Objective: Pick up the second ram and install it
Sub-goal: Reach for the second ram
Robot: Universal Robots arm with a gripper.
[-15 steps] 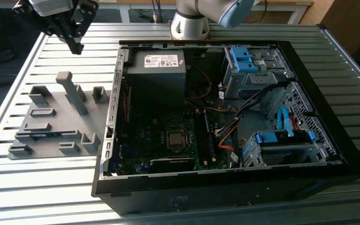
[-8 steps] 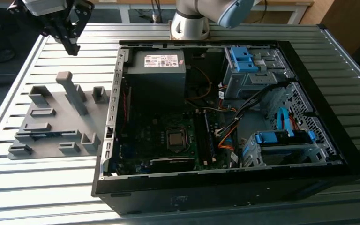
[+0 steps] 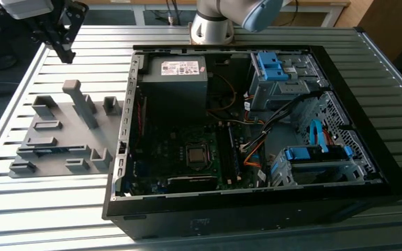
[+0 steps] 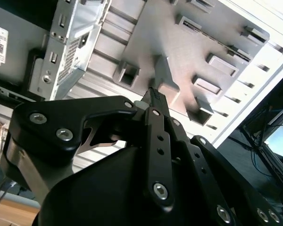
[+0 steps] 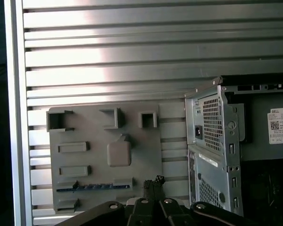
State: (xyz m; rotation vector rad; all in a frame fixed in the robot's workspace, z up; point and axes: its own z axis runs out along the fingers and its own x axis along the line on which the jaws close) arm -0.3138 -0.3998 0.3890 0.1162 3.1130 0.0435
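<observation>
Black two-finger gripper (image 5: 153, 181) hangs empty above the table, its fingertips pressed together. The slim blue-green second ram (image 5: 93, 187) sits in a long slot of the flat grey plastic holder plate (image 5: 146, 150). The plate lies beside the open black computer case (image 3: 257, 212) on the slatted metal table (image 3: 96, 68).

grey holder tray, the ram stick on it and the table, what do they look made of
Holder tray: matt grey plastic, probably moulded or printed, going by its even, dull surface.
Second ram: likely circuit board, a thin bluish strip seen edge-on.
Table: bare metal, probably aluminium; its slats gleam in the light.
</observation>
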